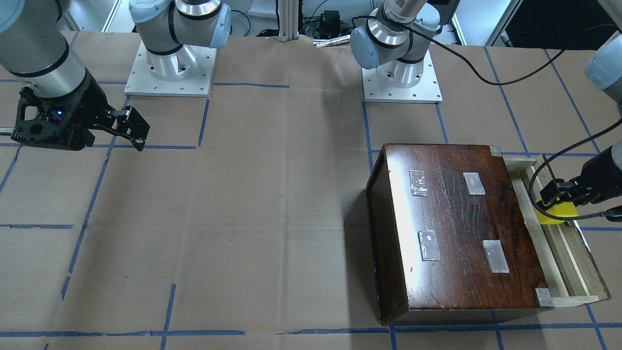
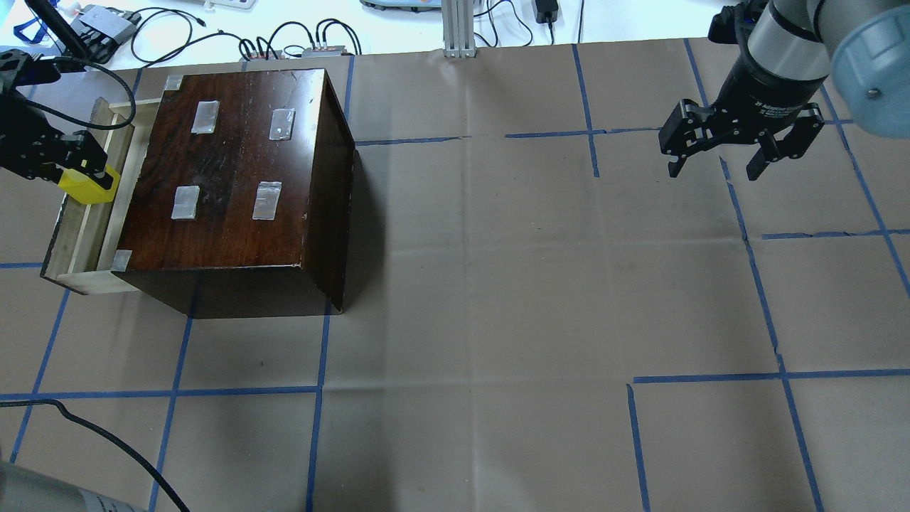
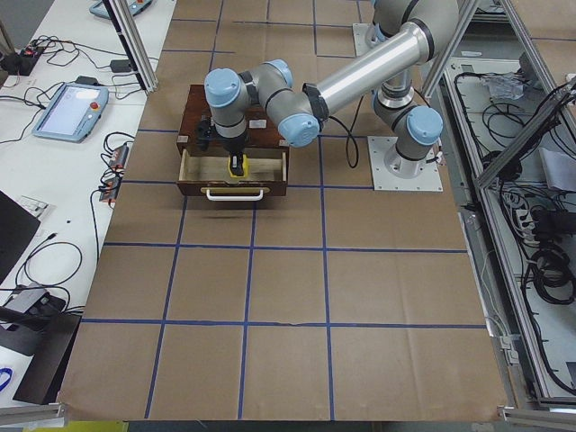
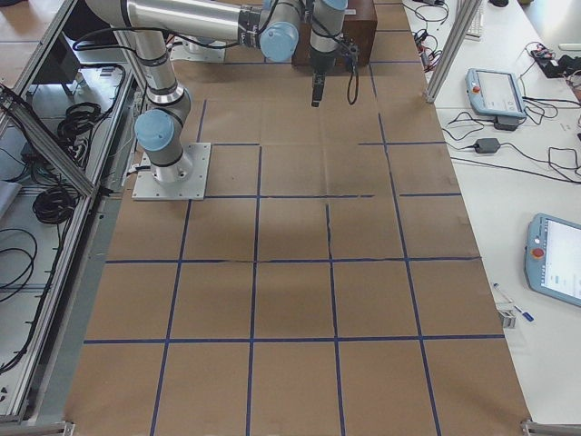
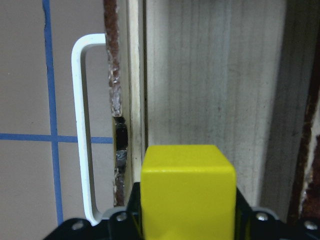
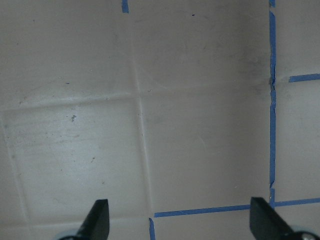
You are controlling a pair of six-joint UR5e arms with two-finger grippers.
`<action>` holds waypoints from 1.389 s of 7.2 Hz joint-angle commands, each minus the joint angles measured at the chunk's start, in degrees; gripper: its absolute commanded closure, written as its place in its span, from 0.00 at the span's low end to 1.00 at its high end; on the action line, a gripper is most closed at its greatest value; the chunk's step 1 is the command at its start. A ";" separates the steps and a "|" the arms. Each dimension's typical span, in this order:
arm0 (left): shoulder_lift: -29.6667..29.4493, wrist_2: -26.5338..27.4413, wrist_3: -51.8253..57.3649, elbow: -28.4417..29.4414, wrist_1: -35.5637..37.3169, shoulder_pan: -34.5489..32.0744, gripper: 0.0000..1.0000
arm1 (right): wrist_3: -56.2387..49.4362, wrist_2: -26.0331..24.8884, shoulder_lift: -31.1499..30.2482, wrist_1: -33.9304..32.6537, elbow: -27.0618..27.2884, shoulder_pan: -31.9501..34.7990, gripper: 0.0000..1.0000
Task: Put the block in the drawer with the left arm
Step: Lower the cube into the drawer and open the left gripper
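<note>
Yellow block [image 2: 87, 186] is pinched between the fingers of the left gripper [image 2: 84, 174], which is closed tight on its sides. The gripper hangs over the open drawer [image 2: 82, 242] with the block at its tip. In the left wrist view the block sits above the drawer's pale wooden floor, just beside the front panel with its white handle [image 5: 82, 130]. Whether the block touches the floor cannot be told.

The drawer is pulled out of the dark wooden box [image 2: 234, 163] toward the left end of the tabletop. The box stands near the edge far from the robot on its left side, with four silvery tape patches [image 2: 206, 116] on its glossy lid. The left arm [image 3: 360, 76] reaches out to the drawer from its base, and a black cable [image 1: 534, 180] loops beside the gripper.

The right gripper [image 2: 714, 167] hovers over open tabletop toward the table's right end. Its jaws are spread wide and hold nothing, above brown paper [image 2: 498, 284] crossed by blue tape lines [image 2: 746, 242].
</note>
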 commanded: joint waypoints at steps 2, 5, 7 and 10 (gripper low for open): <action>-1.17 -0.02 -0.07 0.02 1.49 -0.49 0.75 | 0.00 0.00 0.00 -0.02 -0.03 0.00 0.00; -1.26 -0.10 -0.16 -0.07 1.49 -0.84 0.55 | 0.00 0.00 0.00 -0.02 0.06 0.00 0.00; -0.56 -0.11 -0.25 0.02 1.49 -0.93 0.01 | 0.00 0.00 0.00 -0.02 0.06 0.00 0.00; 2.15 0.07 -0.07 0.54 1.14 -0.93 0.01 | 0.00 0.00 0.00 0.06 0.06 0.00 0.00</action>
